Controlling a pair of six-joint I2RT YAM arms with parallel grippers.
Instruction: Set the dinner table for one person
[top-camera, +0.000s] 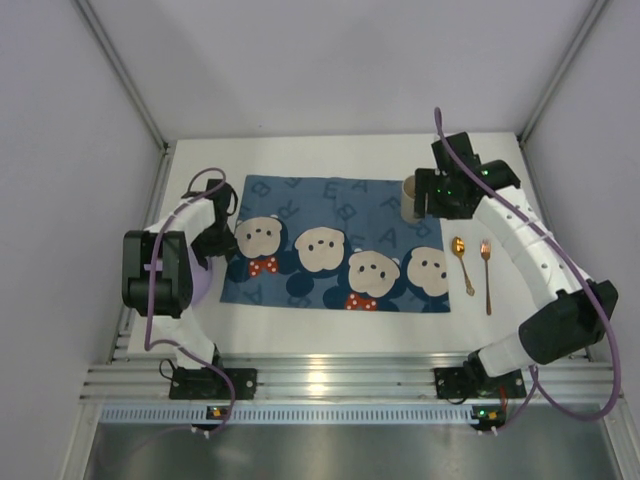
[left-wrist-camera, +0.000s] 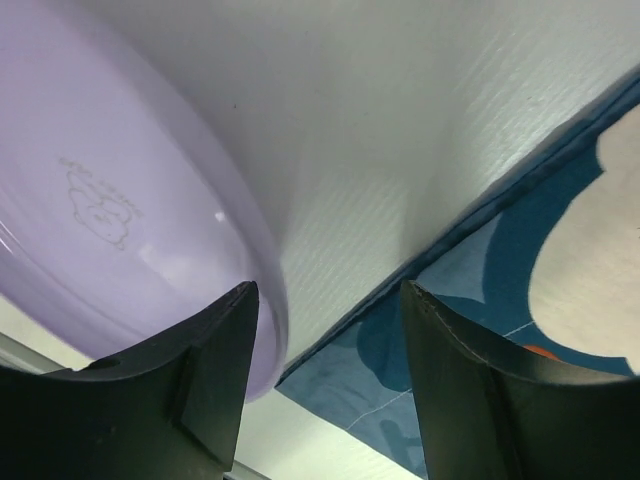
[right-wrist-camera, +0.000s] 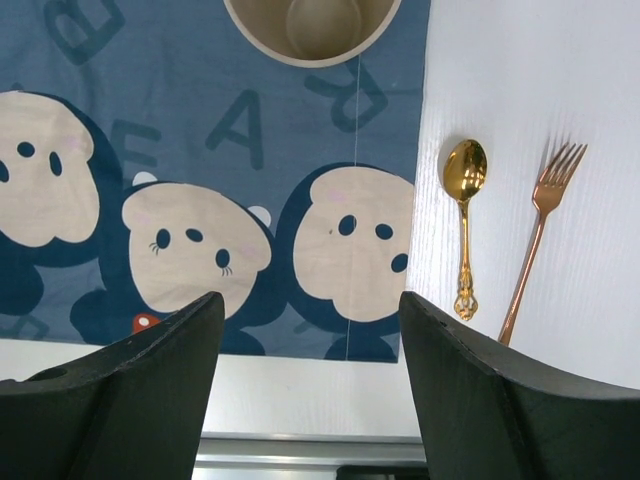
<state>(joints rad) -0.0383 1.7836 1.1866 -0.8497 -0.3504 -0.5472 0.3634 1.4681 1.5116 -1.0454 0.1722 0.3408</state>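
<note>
Left wrist: left gripper (left-wrist-camera: 328, 292), fingers apart, straddles plate (left-wrist-camera: 120, 200) rim, right gripper (right-wrist-camera: 310, 300) empty and spread; looks like plate step, next needs clamping rim, lifting onto placemat (left-wrist-camera: 450, 300).

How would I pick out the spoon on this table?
Find the blue cartoon-mouse placemat on the white table. Just off its right edge lie two slim utensils. The spoon is the gold, round-bowled one nearer the mat; the fork has tines.
</note>
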